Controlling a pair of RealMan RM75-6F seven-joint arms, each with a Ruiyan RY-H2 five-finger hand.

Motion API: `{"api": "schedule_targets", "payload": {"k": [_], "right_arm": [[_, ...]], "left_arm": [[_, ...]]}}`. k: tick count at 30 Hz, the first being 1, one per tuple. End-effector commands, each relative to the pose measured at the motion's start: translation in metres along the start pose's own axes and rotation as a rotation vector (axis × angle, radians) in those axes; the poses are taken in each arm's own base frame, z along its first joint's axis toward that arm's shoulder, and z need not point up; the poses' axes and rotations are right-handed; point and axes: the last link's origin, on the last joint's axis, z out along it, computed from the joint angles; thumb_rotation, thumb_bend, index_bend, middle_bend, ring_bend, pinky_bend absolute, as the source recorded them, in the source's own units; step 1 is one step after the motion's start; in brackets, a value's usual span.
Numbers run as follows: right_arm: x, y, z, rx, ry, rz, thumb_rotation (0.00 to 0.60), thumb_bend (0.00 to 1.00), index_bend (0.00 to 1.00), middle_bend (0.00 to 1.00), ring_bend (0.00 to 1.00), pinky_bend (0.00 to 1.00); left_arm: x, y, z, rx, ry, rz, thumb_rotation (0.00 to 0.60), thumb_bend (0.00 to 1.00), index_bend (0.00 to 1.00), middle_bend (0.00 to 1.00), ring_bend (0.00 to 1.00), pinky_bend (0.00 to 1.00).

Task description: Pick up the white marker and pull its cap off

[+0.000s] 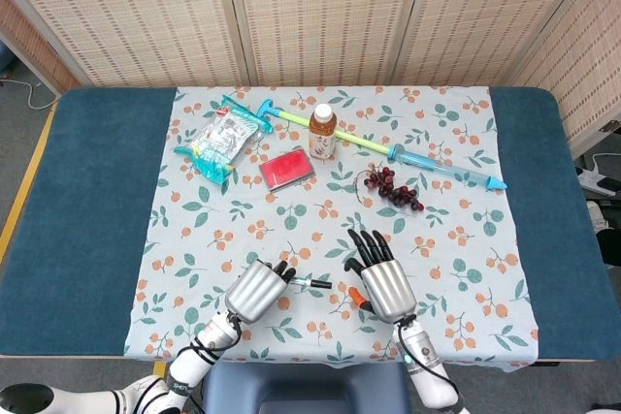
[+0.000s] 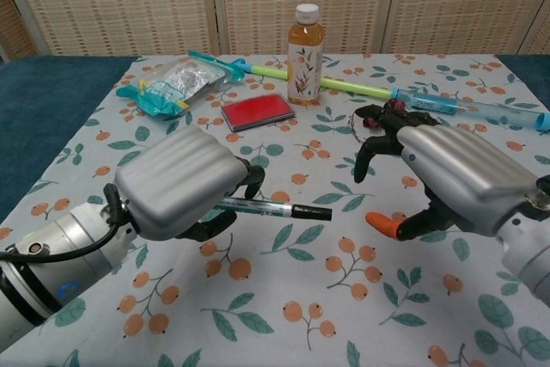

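My left hand [image 2: 185, 185] [image 1: 257, 289] holds the white marker [image 2: 258, 207] [image 1: 305, 281] lifted above the cloth, roughly level. Its black cap [image 2: 310, 211] points to the right, toward my right hand. My right hand [image 2: 451, 174] [image 1: 381, 278] hovers just right of the cap with its fingers spread and an orange-tipped thumb [image 2: 382, 224] below. A small gap separates the cap from that hand, and nothing lies in it.
At the back of the floral tablecloth [image 1: 446, 230] stand a tea bottle [image 2: 306, 42], a red flat case [image 2: 256, 113], a foil snack bag [image 2: 172, 83], grapes [image 2: 404, 122] and a long blue-green stick toy [image 2: 430, 102]. Blue table edges [image 1: 87, 201] flank the cloth.
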Motion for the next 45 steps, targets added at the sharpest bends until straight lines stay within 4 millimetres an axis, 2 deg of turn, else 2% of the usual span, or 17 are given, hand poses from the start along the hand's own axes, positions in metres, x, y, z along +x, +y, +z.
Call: {"api": "schedule_targets", "payload": {"k": [1, 6, 15, 27, 33, 36, 40, 45], "right_arm": [[-0.007, -0.006, 0.003, -0.002, -0.017, 0.027, 0.6, 0.19, 0.44, 0.0, 0.0, 0.0], [-0.016, -0.021, 0.004, -0.002, -0.051, 0.09, 0.6, 0.19, 0.45, 0.0, 0.0, 0.0], [-0.02, -0.032, 0.007, 0.009, -0.042, 0.115, 0.6, 0.2, 0.46, 0.0, 0.0, 0.0], [-0.023, -0.038, 0.009, 0.021, -0.02, 0.117, 0.6, 0.28, 0.53, 0.04, 0.0, 0.0], [-0.024, -0.038, 0.009, 0.023, -0.014, 0.106, 0.6, 0.38, 0.55, 0.04, 0.0, 0.0], [-0.025, -0.038, 0.01, 0.022, -0.004, 0.108, 0.6, 0.48, 0.6, 0.07, 0.0, 0.0], [-0.026, -0.037, 0.011, 0.012, 0.001, 0.114, 0.6, 0.61, 0.73, 0.13, 0.0, 0.0], [-0.026, -0.038, 0.012, 0.002, 0.016, 0.127, 0.6, 0.63, 0.88, 0.21, 0.0, 0.0]], "left_arm": [[0.001, 0.0, 0.001, 0.001, 0.005, 0.009, 0.6, 0.56, 0.85, 0.96, 0.83, 1.0], [0.004, 0.0, 0.003, 0.003, 0.017, 0.02, 0.6, 0.56, 0.85, 0.96, 0.83, 1.0], [0.005, 0.007, 0.003, -0.01, 0.015, 0.01, 0.6, 0.56, 0.85, 0.96, 0.83, 1.0], [0.007, 0.011, 0.001, -0.022, 0.022, 0.005, 0.6, 0.56, 0.85, 0.96, 0.83, 1.0], [0.009, 0.009, 0.0, -0.02, 0.03, 0.002, 0.6, 0.56, 0.85, 0.96, 0.83, 1.0], [0.01, 0.01, -0.001, -0.022, 0.035, -0.006, 0.6, 0.56, 0.85, 0.96, 0.83, 1.0], [0.012, 0.01, -0.002, -0.026, 0.041, -0.011, 0.6, 0.56, 0.85, 0.96, 0.83, 1.0], [0.013, 0.01, -0.004, -0.031, 0.04, -0.025, 0.6, 0.56, 0.85, 0.96, 0.83, 1.0]]}}
